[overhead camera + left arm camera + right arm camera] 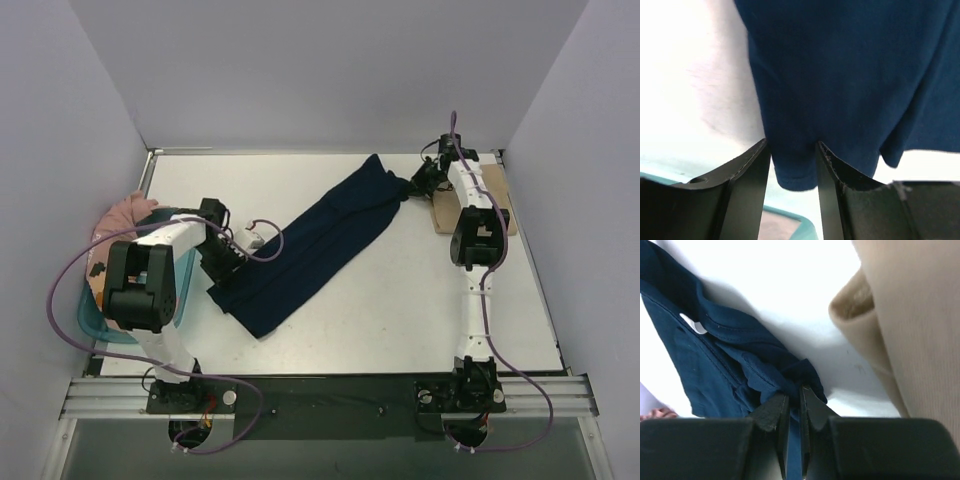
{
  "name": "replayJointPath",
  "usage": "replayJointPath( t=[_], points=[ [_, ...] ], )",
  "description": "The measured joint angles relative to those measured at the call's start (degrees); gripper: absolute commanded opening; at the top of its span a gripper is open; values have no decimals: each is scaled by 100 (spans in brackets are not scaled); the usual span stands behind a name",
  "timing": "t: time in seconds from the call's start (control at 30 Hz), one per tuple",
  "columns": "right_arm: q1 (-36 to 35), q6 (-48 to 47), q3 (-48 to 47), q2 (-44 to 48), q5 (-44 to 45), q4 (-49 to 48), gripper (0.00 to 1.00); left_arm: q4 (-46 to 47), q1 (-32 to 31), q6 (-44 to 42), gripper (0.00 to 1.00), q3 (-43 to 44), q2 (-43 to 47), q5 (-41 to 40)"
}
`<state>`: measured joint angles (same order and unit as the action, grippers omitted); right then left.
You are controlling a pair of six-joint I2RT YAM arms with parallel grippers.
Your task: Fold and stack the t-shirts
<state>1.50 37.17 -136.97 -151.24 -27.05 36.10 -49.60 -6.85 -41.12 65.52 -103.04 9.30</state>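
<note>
The navy t-shirt lies stretched in a diagonal band from front left to back right. My right gripper is shut on its back-right end; the right wrist view shows the jaws pinching bunched navy cloth near the collar. My left gripper is at the shirt's front-left end, open, with a navy hem corner between its fingers. The tan t-shirt lies folded at the back right under the right arm and also shows in the right wrist view. The pink t-shirt sits in the tub.
The teal plastic tub stands at the table's left edge, just beside the left arm; its rim shows in the left wrist view. Pale walls close in the table on the left, back and right.
</note>
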Motion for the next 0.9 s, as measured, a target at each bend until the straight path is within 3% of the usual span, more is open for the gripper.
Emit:
replayJointPath(
  t=[0.1,0.3,0.43,0.53,0.6,0.73,0.8,0.9],
  points=[
    [31,256,-190,-146,-107,-262,33,17,-111,2,50,-328,299,184],
    [39,57,-203,-28,236,-577,58,-190,-426,-15,50,-1058,1014,739],
    [-2,-446,-7,369,793,-520,60,-409,-643,-66,52,-1239,1294,1215],
    [-48,-861,323,973,1244,-498,53,-647,-710,-175,52,-1246,1427,1655],
    [-76,-1071,640,1497,1526,-498,31,-798,-730,-245,52,-1244,1547,1873],
    [-225,-1189,1196,2306,1652,-533,7,-1178,-769,-407,52,-1147,1867,2127],
    [-304,-1110,1202,2315,1547,-570,0,-1351,-767,-474,53,-1051,2035,2135],
    [-382,-837,999,1836,1272,-595,0,-1482,-739,-503,55,-872,2238,2033]
  ],
)
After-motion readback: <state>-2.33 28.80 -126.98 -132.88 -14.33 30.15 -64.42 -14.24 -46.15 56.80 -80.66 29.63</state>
